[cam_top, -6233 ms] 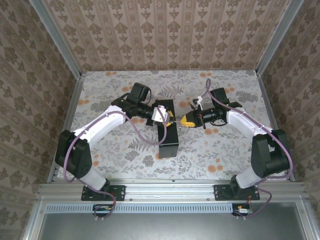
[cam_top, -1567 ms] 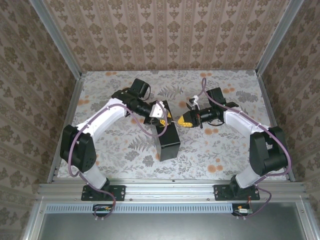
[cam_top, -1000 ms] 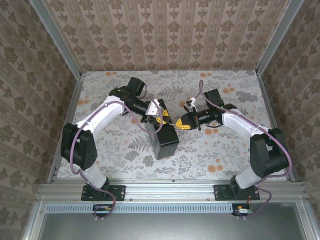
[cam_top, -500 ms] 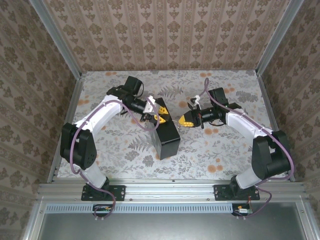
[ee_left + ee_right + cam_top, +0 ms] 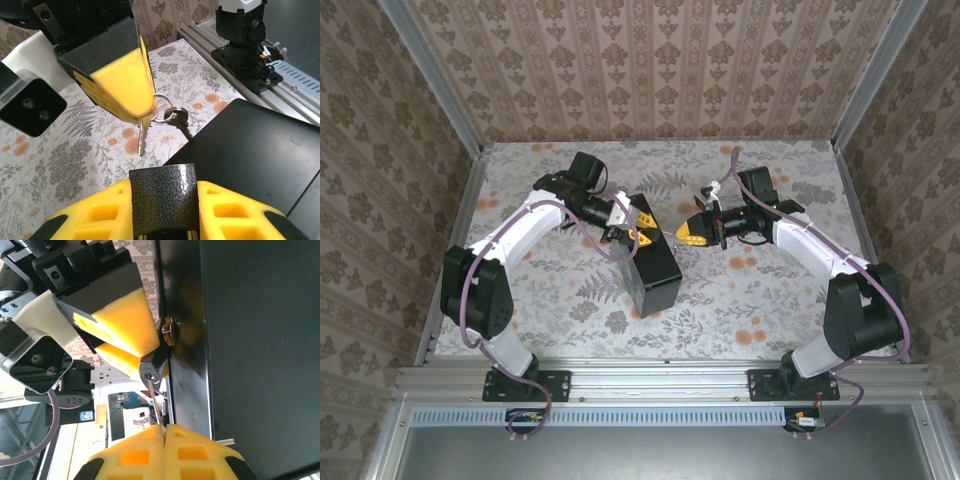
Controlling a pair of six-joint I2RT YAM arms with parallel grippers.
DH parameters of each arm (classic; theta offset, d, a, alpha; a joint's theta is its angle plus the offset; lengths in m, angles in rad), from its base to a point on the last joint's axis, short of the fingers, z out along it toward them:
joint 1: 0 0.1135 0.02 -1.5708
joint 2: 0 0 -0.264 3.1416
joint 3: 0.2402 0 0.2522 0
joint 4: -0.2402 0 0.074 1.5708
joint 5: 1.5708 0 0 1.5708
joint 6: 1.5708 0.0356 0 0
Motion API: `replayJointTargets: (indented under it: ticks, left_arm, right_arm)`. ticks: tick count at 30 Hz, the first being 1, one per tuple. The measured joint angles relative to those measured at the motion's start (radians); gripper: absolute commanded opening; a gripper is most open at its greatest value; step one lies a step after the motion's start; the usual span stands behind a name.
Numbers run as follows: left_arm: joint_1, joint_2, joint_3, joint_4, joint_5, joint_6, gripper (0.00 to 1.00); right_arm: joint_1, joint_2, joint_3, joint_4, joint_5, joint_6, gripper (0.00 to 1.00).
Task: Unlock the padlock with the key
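From above, two arms meet over a floral surface (image 5: 760,300) that carries one black box (image 5: 658,272). The left gripper (image 5: 642,232) sits at the box's far end. The right gripper (image 5: 686,231) faces it from the right, and a thin metal line reaches into the gap between them.

The left wrist camera resolves that line. Its own jaws are clamped on the padlock (image 5: 162,192), a dark speckled block between two yellow fingers, just beside the box's corner. Opposite, the right jaws pinch one silver key (image 5: 142,140), its blade pointing down at the padlock. One ring (image 5: 161,114) hangs from it with a second key (image 5: 181,120), darker; so two keys in all.

The right wrist camera looks along the blade. Its jaws are pressed shut on the key's head, and the blade points toward the keyhole (image 5: 149,371) in the padlock's end face. The tip is still short of the padlock. One brass fitting (image 5: 167,330) sits on the box's edge. A small label (image 5: 86,416) in the background is too small to read.
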Motion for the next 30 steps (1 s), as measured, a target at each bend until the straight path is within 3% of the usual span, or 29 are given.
replayJointTargets:
  ticks: [30]
  left_arm:
    - [-0.006,0.0,0.0,0.011,-0.011,0.0,0.18]
  right_arm:
    - [0.034,0.021,0.024,-0.032,0.004,-0.035,0.0]
